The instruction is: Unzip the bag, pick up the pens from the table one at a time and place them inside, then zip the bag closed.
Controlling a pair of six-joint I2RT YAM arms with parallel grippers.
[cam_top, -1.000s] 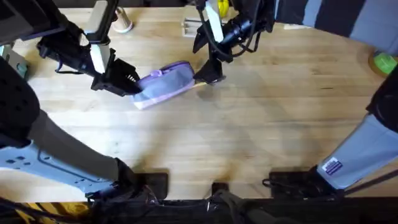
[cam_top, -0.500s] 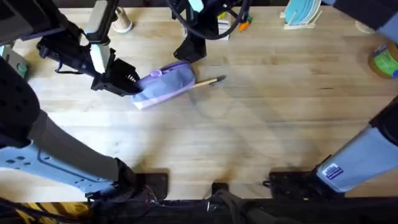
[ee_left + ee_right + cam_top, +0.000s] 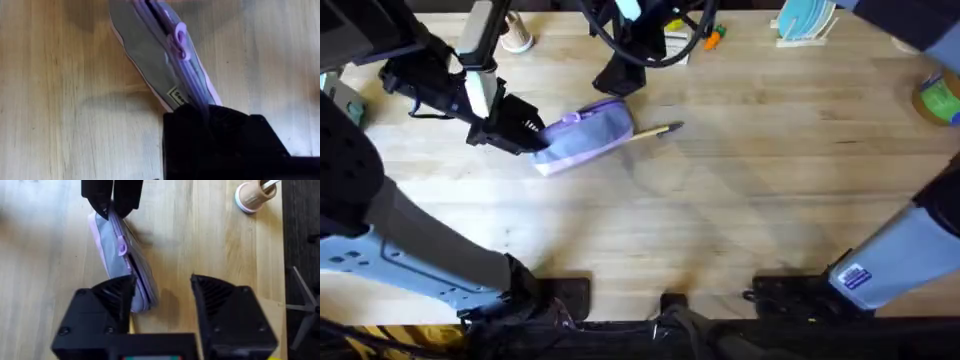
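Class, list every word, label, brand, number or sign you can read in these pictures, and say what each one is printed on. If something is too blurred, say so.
No text can be read for certain.
Small white tag on the bag, near the left end effector: dark print, too blurred to read.
White sticker on the right arm's grey cover: blue marks, too small to read.
The pen and the table carry no visible writing.

Lavender bag (image 3: 586, 132), my black fingers (image 3: 220, 300), tan-yellow pen (image 3: 655, 131), pale grained plank table (image 3: 740, 200).
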